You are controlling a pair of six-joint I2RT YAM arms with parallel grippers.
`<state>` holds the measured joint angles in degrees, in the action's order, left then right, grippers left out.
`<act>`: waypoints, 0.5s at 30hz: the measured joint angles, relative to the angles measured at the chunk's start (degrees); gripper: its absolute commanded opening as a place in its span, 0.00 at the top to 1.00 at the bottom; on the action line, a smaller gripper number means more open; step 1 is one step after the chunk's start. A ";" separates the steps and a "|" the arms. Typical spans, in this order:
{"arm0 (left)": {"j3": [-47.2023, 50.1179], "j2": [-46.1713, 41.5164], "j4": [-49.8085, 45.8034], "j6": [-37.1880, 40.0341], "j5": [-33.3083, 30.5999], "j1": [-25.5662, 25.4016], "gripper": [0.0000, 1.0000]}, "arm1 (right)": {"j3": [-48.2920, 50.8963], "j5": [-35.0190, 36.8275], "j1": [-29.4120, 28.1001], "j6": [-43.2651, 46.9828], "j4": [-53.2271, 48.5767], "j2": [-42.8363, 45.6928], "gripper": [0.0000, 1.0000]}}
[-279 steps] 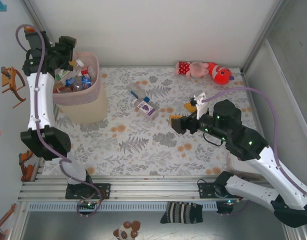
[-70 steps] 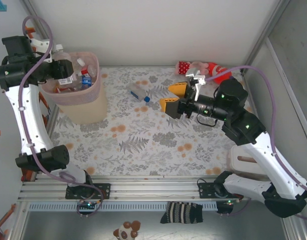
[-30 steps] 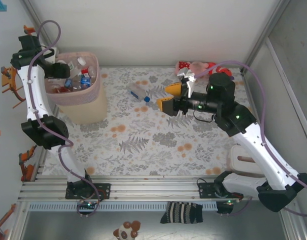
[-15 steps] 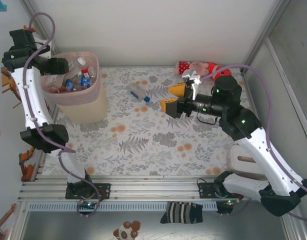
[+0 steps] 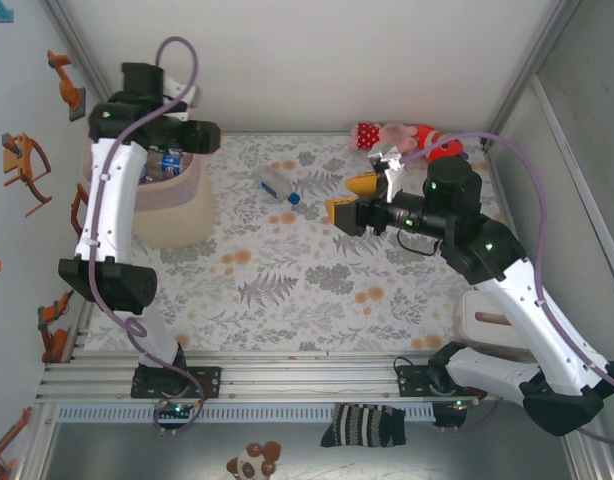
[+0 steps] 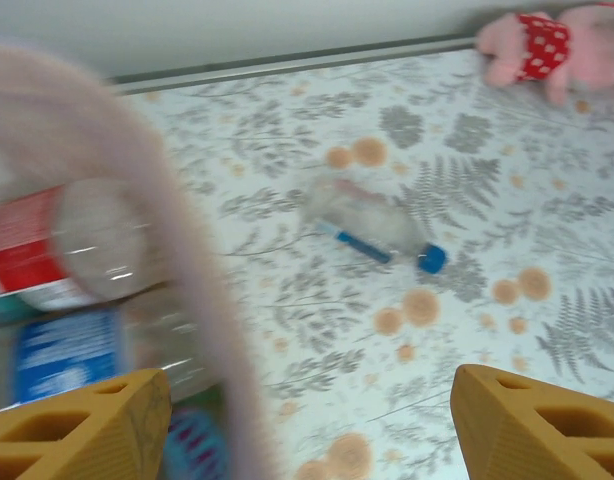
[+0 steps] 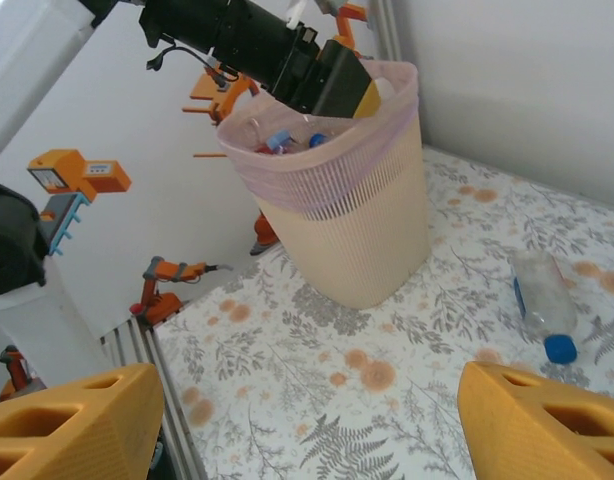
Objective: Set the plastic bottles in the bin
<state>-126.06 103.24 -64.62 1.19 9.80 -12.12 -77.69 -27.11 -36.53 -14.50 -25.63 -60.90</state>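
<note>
Right wrist — bottles (image 7: 279, 141) in bin (image 7: 349, 232)

so the left wrist view is basically motion smear: the bin (image 6: 192, 270) rim is just a pink streak, and the plastic bottles (image 6: 77, 250) inside are mush. I can make out a red label and a blue one but can't read either. The lone bottle (image 6: 377, 225) on the worktop (image 6: 547, 260) is soft too, and the plush toy (image 6: 547, 45) gets chopped by the right edge. From above, the left arm (image 5: 105, 200) covers most of the bin's mouth, so no counting in there. Both fingers (image 7: 72, 420) of the right tool (image 7: 312, 380) run off the bottom edge.
</note>
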 measured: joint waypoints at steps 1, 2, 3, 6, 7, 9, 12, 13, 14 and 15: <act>1.03 -0.09 1.49 -1.20 -0.96 -2.43 0.26 | 0.00 0.50 0.00 -0.07 -0.37 0.07 0.24; 1.99 -0.11 3.06 -2.47 -1.97 -4.87 0.26 | 0.00 1.14 0.00 -0.17 -0.87 0.15 0.24; 2.80 -0.11 4.39 -3.52 -3.13 -6.78 0.25 | 0.00 1.55 0.00 -0.28 -1.22 0.24 0.24; 6.05 -0.11 9.44 -7.06 -7.76 -12.81 0.17 | 0.00 3.04 0.00 -0.70 -2.08 0.76 0.24; 7.48 -0.13 11.52 -8.63 -9.57 -14.71 0.16 | 0.00 3.48 0.00 -0.76 -2.27 1.03 0.25; 10.27 -0.13 15.39 -11.41 -13.42 -17.68 0.15 | 0.00 4.11 0.00 -1.14 -2.49 1.49 0.25; 13.68 0.33 20.24 -16.39 -20.44 -21.11 0.14 | 0.00 4.81 0.00 -1.60 -2.93 2.03 0.25; 14.27 0.85 21.70 -18.23 -22.75 -21.94 0.14 | 0.00 4.96 0.00 -1.79 -3.21 2.12 0.25; 14.49 1.68 23.06 -20.26 -24.96 -22.56 0.14 | 0.00 5.25 0.00 -1.99 -3.50 2.16 0.25; 14.49 2.62 24.00 -21.99 -26.62 -22.86 0.14 | 0.00 5.44 0.00 -2.03 -3.74 2.16 0.25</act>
<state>-111.57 105.86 -40.62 -20.80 -16.82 -34.98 -77.69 -21.67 -36.53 -16.53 -29.36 -58.74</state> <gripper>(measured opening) 0.863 0.749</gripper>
